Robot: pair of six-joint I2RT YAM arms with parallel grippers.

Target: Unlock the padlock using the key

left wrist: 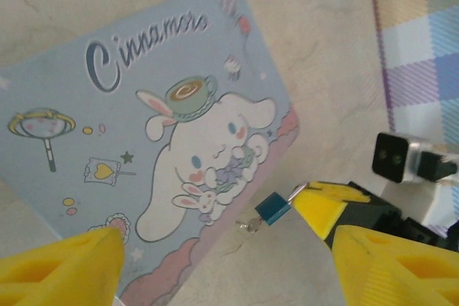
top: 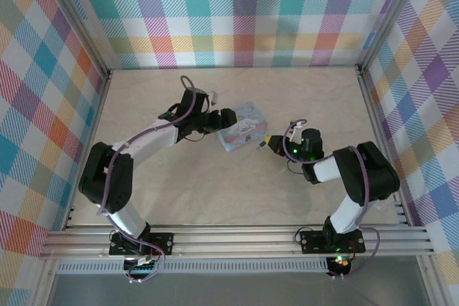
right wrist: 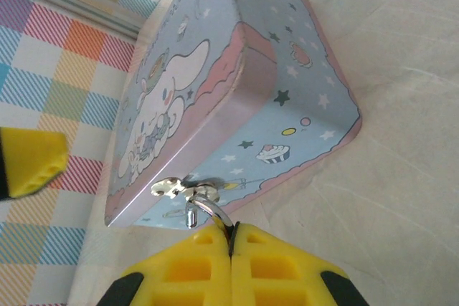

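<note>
Right hand point(right wrist: 231, 233) pinches shut on the padlock point(left wrist: 272, 208) by its loop, just beside the edge of the tin point(left wrist: 143, 105); our left hand point(top: 229, 121) hangs spread wide over it, holding nothing. We've open bench point(top: 215, 191) all round.

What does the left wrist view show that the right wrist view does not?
From the left wrist: the padlock as a blue block, a small silvery key at its end, and the lid of the tin from above. From the right wrist: the tin's side wall with stars and a cupcake. In both: the tin, and the right gripper shut on the padlock's thin metal loop.
</note>
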